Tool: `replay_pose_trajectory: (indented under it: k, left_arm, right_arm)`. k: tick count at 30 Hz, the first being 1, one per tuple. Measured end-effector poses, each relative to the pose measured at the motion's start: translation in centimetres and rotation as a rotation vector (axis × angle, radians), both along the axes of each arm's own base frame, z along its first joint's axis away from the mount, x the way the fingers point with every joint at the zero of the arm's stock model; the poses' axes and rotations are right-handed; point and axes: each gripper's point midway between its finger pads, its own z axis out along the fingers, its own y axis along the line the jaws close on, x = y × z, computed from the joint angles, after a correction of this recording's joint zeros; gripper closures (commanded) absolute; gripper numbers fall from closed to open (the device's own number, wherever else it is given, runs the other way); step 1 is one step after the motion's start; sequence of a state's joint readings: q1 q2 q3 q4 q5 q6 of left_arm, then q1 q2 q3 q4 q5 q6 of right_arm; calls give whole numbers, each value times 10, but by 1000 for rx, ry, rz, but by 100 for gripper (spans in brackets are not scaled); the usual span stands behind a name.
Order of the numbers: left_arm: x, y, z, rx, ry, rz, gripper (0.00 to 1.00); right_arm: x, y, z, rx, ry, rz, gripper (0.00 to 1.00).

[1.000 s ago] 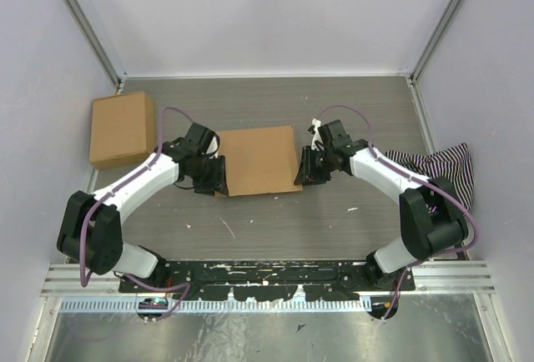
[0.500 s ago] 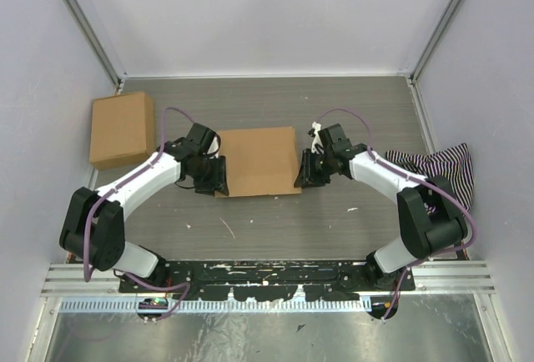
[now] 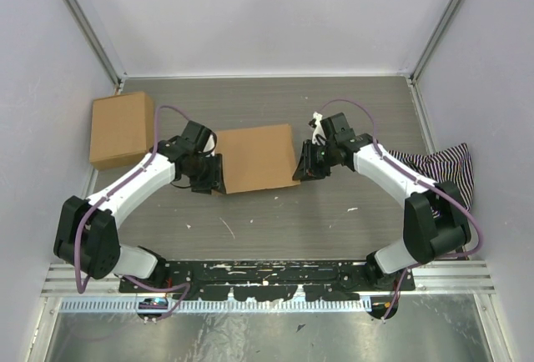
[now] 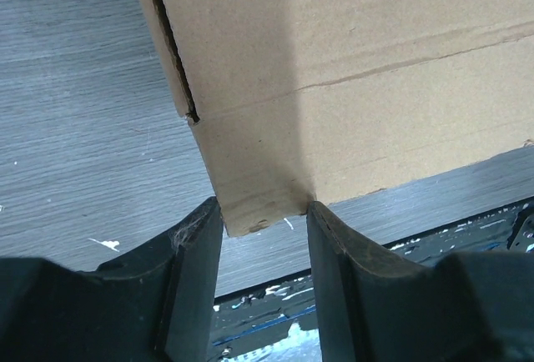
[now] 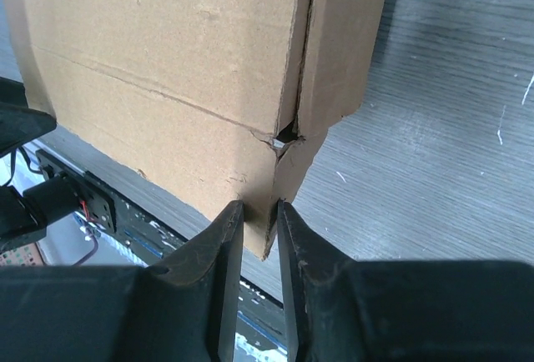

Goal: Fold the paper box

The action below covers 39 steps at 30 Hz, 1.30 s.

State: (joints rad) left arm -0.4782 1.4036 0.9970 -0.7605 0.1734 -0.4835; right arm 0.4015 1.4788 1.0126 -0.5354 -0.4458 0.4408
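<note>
Paper box point(image 3: 257, 158), plain brown cardboard

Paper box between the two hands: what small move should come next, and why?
Probably the right hand should nudge the side flap inward against the paper box while the left hand holds the opposite corner. Both hands pinch the box's edges, and the right wrist view shows a gap at the flap's seam.

The box point(image 3: 257, 158) – plain brown cardboard, folded up into a shallow closed rectangle – is seen in the middle of the table point(image 3: 334, 212), long side across, slightly skewed; a crease is seen along its side wall; at one corner an end flap is left slightly gaping.
</note>
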Motion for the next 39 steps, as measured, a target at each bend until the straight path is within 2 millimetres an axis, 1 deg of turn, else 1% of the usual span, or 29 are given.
replay_pose_trajectory:
  k: [4,9,11,15,17,21,22,23,27,28,29,30,33,35,37,39]
  left_arm:
    - [0,0,0,0,2,1,49]
    - [1,1,0,-3,4,4,49]
    - [1,1,-2,-4,10,5,50]
    - [4,-2,-6,-7,12,4,50]
    - [6,-3,-7,-10,11,3,50]
    - [8,-3,-8,-11,9,4,49]
    - [8,-3,-9,-10,10,4,49]
    - [8,-3,-9,-10,11,5,48]
    - [12,-5,-14,-11,12,6,38]
    - [13,-6,-15,-10,10,7,35]
    - [16,-6,-16,-11,4,9,33]
    - [18,-6,-17,-10,-3,13,32]
    - [21,-2,-18,10,-23,31,30]
    - [23,3,-16,31,-43,48,29]
    - [24,9,-9,49,-76,67,29]
    - [26,15,4,60,-124,89,29]
  right_arm:
    - [-3,-1,-1,1,17,3,72]
    - [-2,-1,-3,2,8,4,72]
    - [-2,-1,-10,-1,4,7,72]
    - [-6,-4,-32,-17,24,8,72]
    - [-9,-5,-39,-20,29,8,72]
    - [-5,-5,-42,-19,13,7,72]
    - [-3,-5,-43,-20,5,4,71]
    - [-1,-5,-43,-23,-4,1,67]
    - [7,-6,-48,-38,-33,-14,50]
    - [9,-7,-49,-42,-41,-19,43]
    - [10,-8,-51,-47,-45,-24,39]
    - [10,-9,-53,-54,-50,-29,37]
    - [9,-13,-58,-72,-62,-41,35]
    - [6,-17,-57,-83,-77,-51,36]
    - [6,-20,-48,-86,-108,-60,37]
    - [8,-19,-31,-78,-166,-68,41]
